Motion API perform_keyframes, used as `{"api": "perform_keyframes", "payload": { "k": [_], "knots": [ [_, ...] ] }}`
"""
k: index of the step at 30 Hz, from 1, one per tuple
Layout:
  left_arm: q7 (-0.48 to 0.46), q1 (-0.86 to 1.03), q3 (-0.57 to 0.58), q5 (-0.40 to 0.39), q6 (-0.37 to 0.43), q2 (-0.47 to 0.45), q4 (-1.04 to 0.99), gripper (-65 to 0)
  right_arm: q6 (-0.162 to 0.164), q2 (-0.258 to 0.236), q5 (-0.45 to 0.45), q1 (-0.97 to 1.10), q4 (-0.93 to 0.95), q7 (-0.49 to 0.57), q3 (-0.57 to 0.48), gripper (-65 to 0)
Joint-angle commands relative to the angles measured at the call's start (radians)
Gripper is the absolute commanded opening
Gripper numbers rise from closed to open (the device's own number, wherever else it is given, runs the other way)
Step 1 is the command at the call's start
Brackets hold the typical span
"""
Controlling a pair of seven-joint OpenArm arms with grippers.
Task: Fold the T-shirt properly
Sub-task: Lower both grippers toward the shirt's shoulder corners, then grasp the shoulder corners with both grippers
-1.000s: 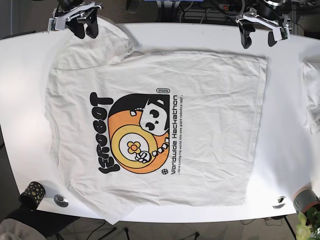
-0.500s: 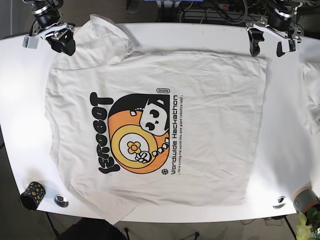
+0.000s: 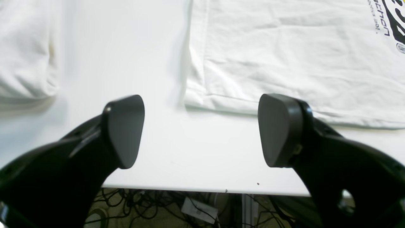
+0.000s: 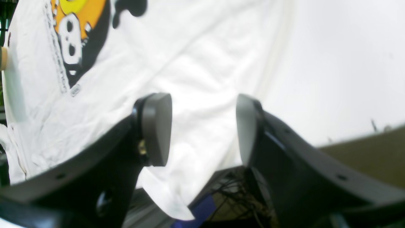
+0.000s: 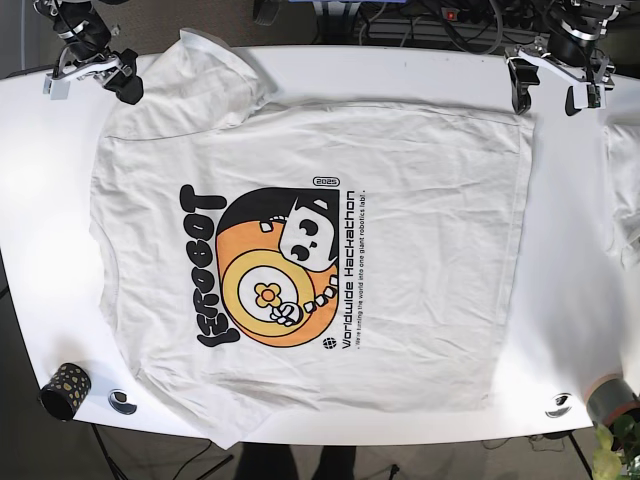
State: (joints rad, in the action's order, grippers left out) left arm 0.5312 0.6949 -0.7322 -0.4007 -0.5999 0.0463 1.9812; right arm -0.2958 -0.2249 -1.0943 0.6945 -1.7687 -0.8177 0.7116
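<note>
At the far counter edge, left pincer [image 5: 550,83]: jaws wide apart and empty, hanging over bare counter just off the shirt's corner; in the left wrist view [image 3: 199,129] the hem corner lies between and beyond the two black pads, not touched.
Right pincer [image 5: 95,72]: at the opposite far corner of the base view; in the right wrist view [image 4: 202,129] its jaws stand apart with nothing between them, white cloth beneath and beyond.
Task's thing: white cotton T-shirt with an orange, black and yellow cartoon print [image 5: 310,260], spread flat and lightly wrinkled across the middle of the counter, print side up, lettering running sideways in the base view.
Sleeve: one sleeve [image 5: 215,65] lies near the right pincer, its tip reaching the far counter edge; the right wrist view shows cloth [image 4: 164,190] drooping past the edge.
Shirt hem: straight edge [image 3: 196,53] runs away from the left pincer.
Support: white rectangular counter [image 5: 400,70], bare along the far strip between the two arms.
Other cloth: second white fabric piece [image 5: 625,190] at the counter's end beside the left arm, apart from the shirt.
Near edge: small black cup with yellow dots [image 5: 65,388] at one corner.
</note>
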Motion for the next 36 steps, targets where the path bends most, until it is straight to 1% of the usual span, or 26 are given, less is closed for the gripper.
{"api": "perform_keyframes", "payload": {
  "k": [1,4,9,14,19,20,23,30,32,33,36],
  "knots": [
    [-0.023,0.003,-0.002,-0.013,-0.004,-0.006,0.014,-12.9,-0.012,0.0,-0.016,0.001,0.014,0.011,0.009,-33.8],
    [-0.023,0.003,0.004,-0.013,-0.004,-0.007,0.008,-12.9,-0.012,0.006,-0.014,0.0,0.06,0.011,0.009,-33.8],
    [-0.023,0.003,0.027,-0.013,-0.004,-0.01,0.0,-12.9,-0.013,0.011,-0.014,0.0,0.079,0.01,0.004,-33.8],
    [-0.023,0.003,0.029,-0.013,-0.004,-0.01,0.0,-12.9,-0.032,0.012,-0.014,0.003,0.079,0.01,-0.045,-33.8],
    [-0.023,0.003,0.029,-0.013,-0.004,-0.01,0.0,-12.9,-0.032,0.015,-0.013,0.006,0.08,0.011,-0.089,-33.8],
    [-0.023,0.003,0.029,-0.013,-0.004,-0.01,0.0,-12.9,-0.032,0.025,-0.013,0.006,0.08,0.011,-0.096,-33.8],
    [-0.023,0.003,0.024,-0.013,-0.004,-0.012,0.0,-12.9,-0.032,0.045,-0.013,0.006,0.08,0.011,-0.099,-33.8],
    [-0.023,0.003,0.02,-0.014,-0.004,-0.012,-0.001,-12.9,-0.032,0.048,-0.013,0.007,0.079,0.01,-0.106,-34.1],
    [-0.023,0.003,0.02,-0.019,-0.004,-0.012,-0.01,-12.9,-0.032,0.048,-0.013,0.007,0.079,0.01,-0.119,-36.6],
    [-0.023,0.003,0.02,-0.019,-0.004,-0.012,-0.016,-12.9,-0.032,0.048,-0.013,0.007,0.079,0.01,-0.123,-40.1],
    [-0.021,0.003,0.018,-0.019,-0.004,-0.012,-0.03,-12.8,-0.032,0.048,-0.013,0.007,0.079,0.01,-0.123,-54.7]
  ]
}}
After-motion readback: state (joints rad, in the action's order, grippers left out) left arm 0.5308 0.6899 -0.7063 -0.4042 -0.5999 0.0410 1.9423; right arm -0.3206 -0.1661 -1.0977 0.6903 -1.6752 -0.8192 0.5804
